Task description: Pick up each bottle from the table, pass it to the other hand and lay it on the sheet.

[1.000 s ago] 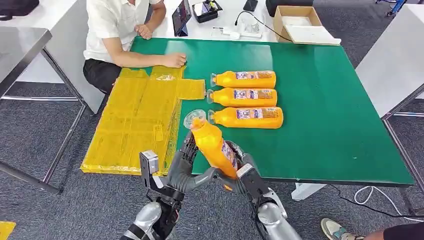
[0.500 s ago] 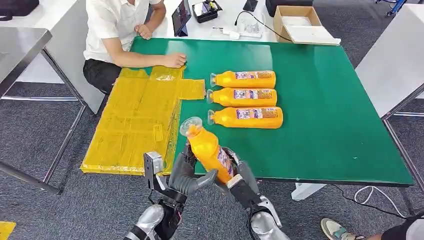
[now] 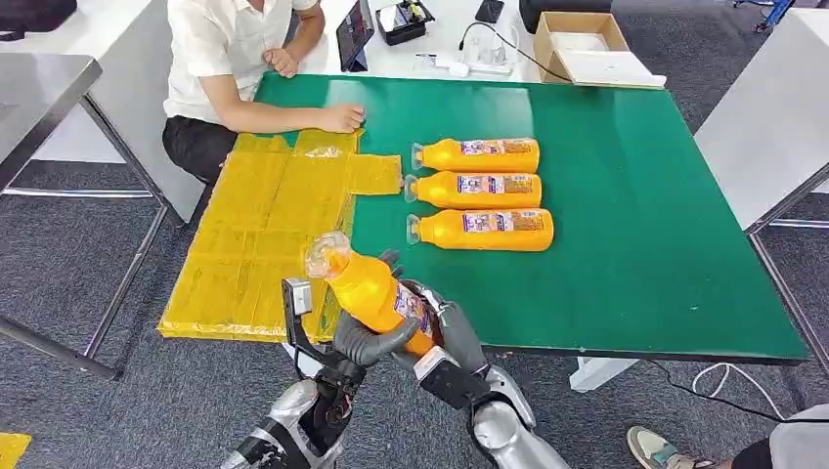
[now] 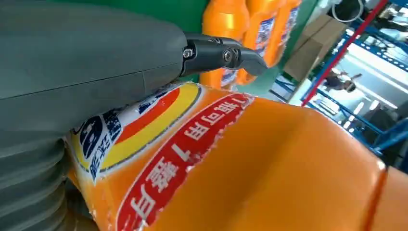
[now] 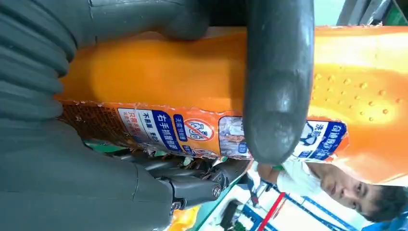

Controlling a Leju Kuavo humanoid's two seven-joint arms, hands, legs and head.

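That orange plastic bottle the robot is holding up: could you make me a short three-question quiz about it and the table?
1. True or false: both the left hand and the right hand grip the raised orange plastic bottle.
2. How many orange bottles lie on the green table?
3. The clear cap of the raised bottle points toward: A) the yellow plastic sheet, B) the cardboard box.

Key: 1 false; 2 three; 3 A.
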